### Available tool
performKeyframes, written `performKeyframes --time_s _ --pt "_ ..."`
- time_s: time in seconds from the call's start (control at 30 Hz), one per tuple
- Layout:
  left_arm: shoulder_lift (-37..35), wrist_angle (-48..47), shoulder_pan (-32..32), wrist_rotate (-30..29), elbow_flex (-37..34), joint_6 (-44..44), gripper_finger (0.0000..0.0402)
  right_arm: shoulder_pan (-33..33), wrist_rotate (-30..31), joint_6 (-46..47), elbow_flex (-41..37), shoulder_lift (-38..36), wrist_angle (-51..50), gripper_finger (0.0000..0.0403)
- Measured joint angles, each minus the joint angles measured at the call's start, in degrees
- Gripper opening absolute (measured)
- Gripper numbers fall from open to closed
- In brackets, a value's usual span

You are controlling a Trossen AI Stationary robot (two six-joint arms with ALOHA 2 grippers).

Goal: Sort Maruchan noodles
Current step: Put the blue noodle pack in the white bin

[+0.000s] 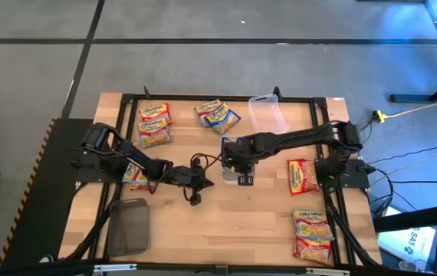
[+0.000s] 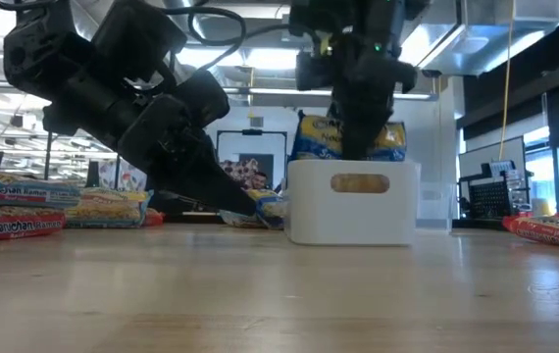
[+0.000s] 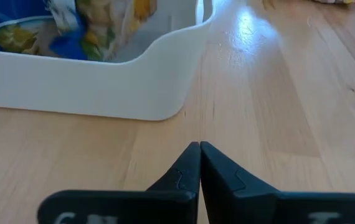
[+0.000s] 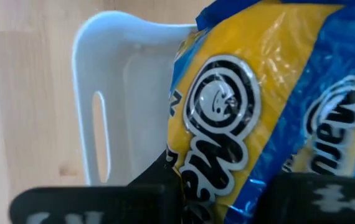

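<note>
Blue-edged yellow noodle packet (image 4: pixel 240 106) hangs clamped in the right gripper's (image 1: pixel 236 156) fingers above the white tray (image 2: pixel 353 201), seemingly for dropping in; left gripper (image 3: pixel 199 163), fingers together, waits low over the tabletop (image 1: pixel 264 222) beside it.

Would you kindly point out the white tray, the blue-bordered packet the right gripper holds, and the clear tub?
white tray (image 2: pixel 353 211): low view, front wall.
blue-bordered packet (image 4: pixel 227 112): right wrist view, printed logo.
clear tub (image 1: pixel 267 115): high view, its floor.
</note>
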Motion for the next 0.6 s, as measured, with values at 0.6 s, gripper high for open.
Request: performKeyframes --time_s 0.6 --pt "0.0 -0.26 0.0 -0.19 0.0 0.02 0.0011 -0.33 -0.51 -2.05 -0.12 5.55 0.92 0.0084"
